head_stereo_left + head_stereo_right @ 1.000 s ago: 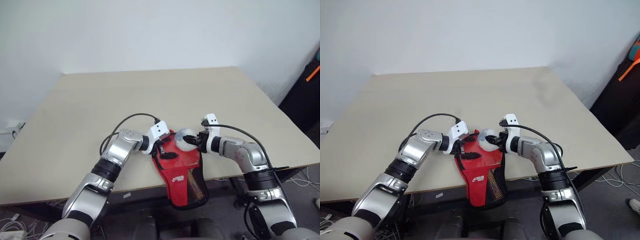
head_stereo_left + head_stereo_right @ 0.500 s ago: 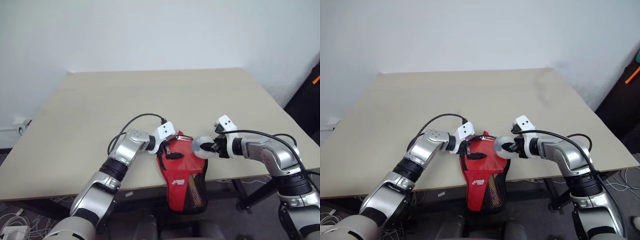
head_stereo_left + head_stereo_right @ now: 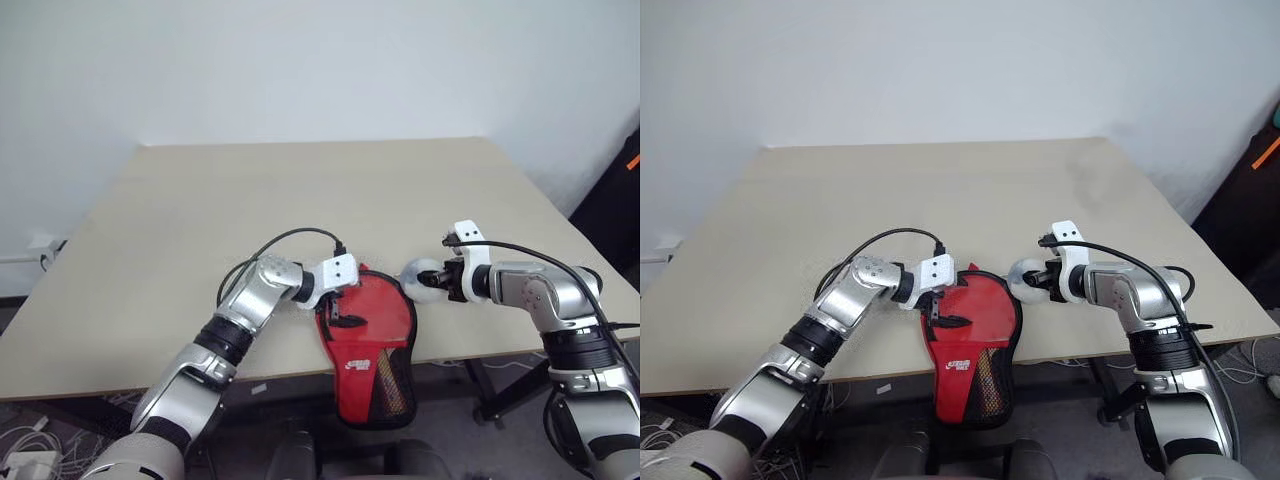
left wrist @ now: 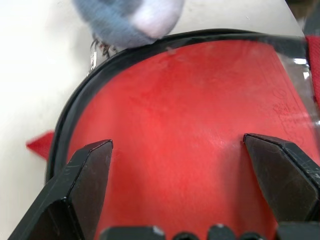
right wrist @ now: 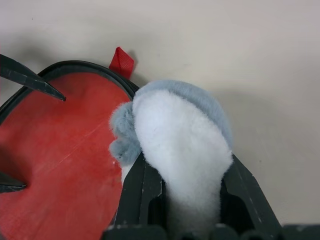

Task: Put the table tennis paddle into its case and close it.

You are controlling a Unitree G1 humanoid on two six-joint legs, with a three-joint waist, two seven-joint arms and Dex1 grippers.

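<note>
R gripper (image 3: 432, 283) has swung right off the case (image 3: 368, 330), clamping a fluffy grey-white pom-pom (image 5: 175, 140). L gripper (image 3: 338, 305) splayed over case at near table edge. Paddle seems inside; zip prob. left.

Left arm (image 3: 240, 325) reaching inward, fingers (image 4: 90, 172) spread wide, right arm (image 3: 540, 300) bent inward, fingers (image 5: 142, 192) clamped
</note>
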